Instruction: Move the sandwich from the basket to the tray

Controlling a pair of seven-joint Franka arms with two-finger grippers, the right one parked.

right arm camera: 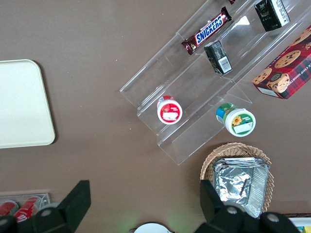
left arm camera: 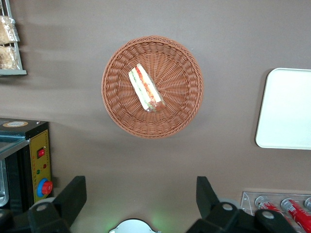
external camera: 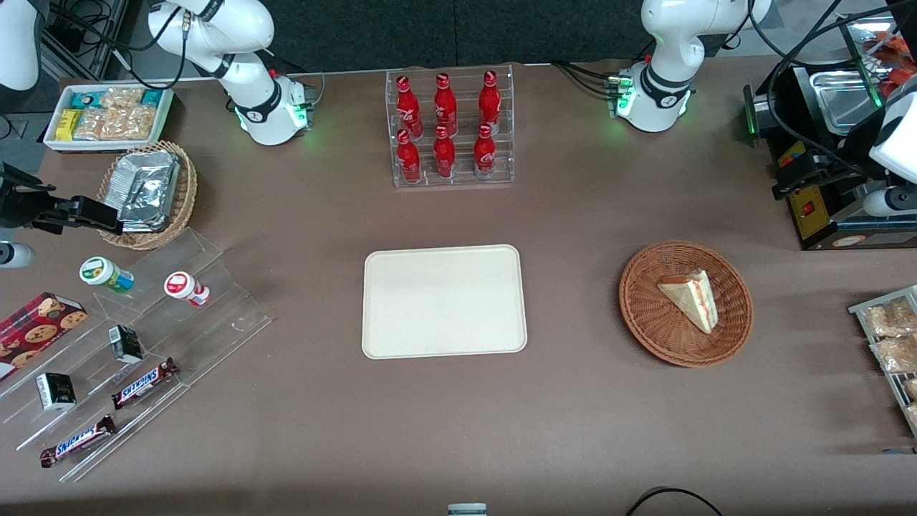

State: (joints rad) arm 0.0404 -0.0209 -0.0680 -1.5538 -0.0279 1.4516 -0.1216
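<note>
On the brown bench (external camera: pixel 587 401), the front view takes in the whole spread: toward the parked arm's end, a white box of snack packets (external camera: pixel 107 115), a tan wicker basket of foil packets (external camera: pixel 149 193) and a clear stepped display (external camera: pixel 143 344) with candy bars and small cartons. In the middle stands a clear rack of red bottles (external camera: pixel 450 129), and nearer the front camera than the rack lies the tray (external camera: pixel 444 301), bare on top. Toward the working arm's end sits the basket (external camera: pixel 685 303) with the sandwich (external camera: pixel 691 297) lying inside it, off centre, its pointed end toward the front camera. A black machine (external camera: pixel 824 179) stands at that end of the bench, farther from the front camera than the basket.

The front view shows only a part of the working arm at the edge of the picture, above the machine, and the dark tool in front of the machine's yellow panel. The left wrist view shows more: the tool (left arm camera: pixel 141 194) hangs high over the bench with its two dark fingers (left arm camera: pixel 73 194) spread wide apart and nothing between them, looking straight down. In the same view the sandwich (left arm camera: pixel 145 88) shows its red, orange and green filling along the cut edge, the basket (left arm camera: pixel 184 111) rings it well clear of the fingers, and a rounded corner of the tray (left arm camera: pixel 286 111) lies apart from the basket.
</note>
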